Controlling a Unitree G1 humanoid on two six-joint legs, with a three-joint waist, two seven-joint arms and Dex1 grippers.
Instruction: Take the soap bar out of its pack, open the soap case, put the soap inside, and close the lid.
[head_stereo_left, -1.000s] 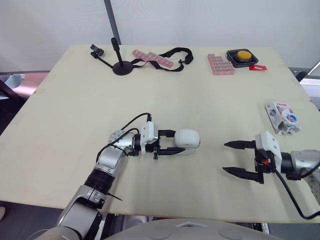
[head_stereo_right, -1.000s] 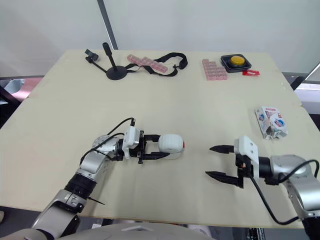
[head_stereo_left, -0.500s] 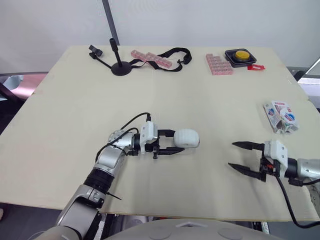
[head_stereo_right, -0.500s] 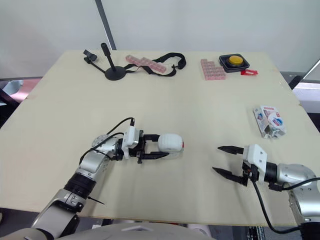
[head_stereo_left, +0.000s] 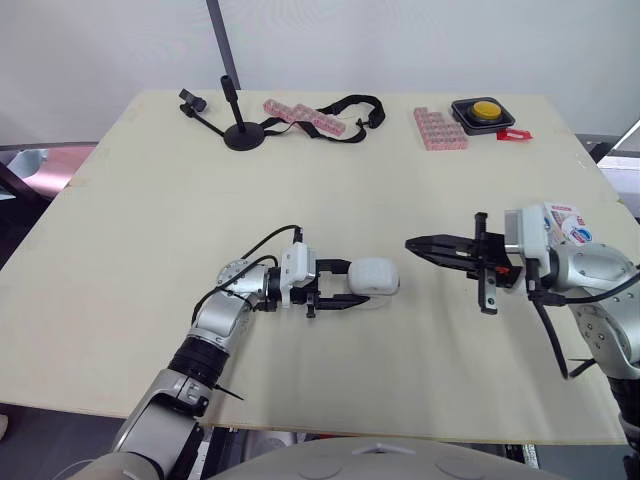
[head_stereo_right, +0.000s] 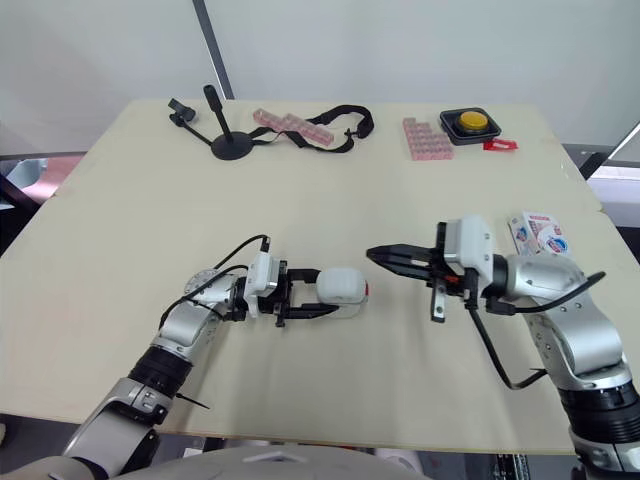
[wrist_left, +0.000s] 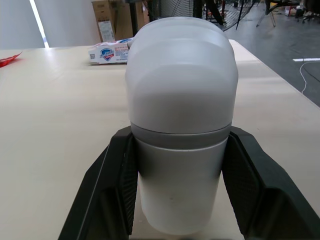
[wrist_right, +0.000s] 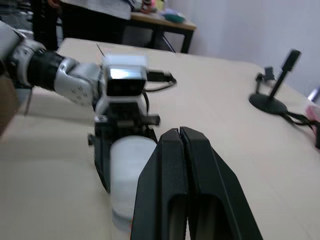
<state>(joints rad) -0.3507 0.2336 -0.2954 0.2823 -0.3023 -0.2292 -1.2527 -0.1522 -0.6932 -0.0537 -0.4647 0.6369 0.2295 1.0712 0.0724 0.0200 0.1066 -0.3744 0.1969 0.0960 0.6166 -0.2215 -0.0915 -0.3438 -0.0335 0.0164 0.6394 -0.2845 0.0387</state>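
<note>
The white rounded soap case (head_stereo_left: 375, 277) is upright at mid-table with its lid closed. My left gripper (head_stereo_left: 352, 283) is shut on it, one black finger (wrist_left: 107, 195) on each side of its grey base. My right gripper (head_stereo_left: 412, 244) is shut with nothing in it. It hovers just right of the case, with its joined fingertips (wrist_right: 181, 137) pointing at it across a small gap. The soap pack (head_stereo_right: 540, 230), a white box with red and blue print, lies near the right table edge, partly hidden behind my right wrist.
Along the far edge stand a black stand (head_stereo_left: 243, 133), pink trays (head_stereo_left: 300, 114) with a black strap (head_stereo_left: 350, 105), another pink tray (head_stereo_left: 440, 128) and a yellow button (head_stereo_left: 487, 110). The near table edge runs close below both arms.
My right gripper went from wide open to shut and swung up and left from the near right toward the soap case. The left gripper and the case stayed put.
</note>
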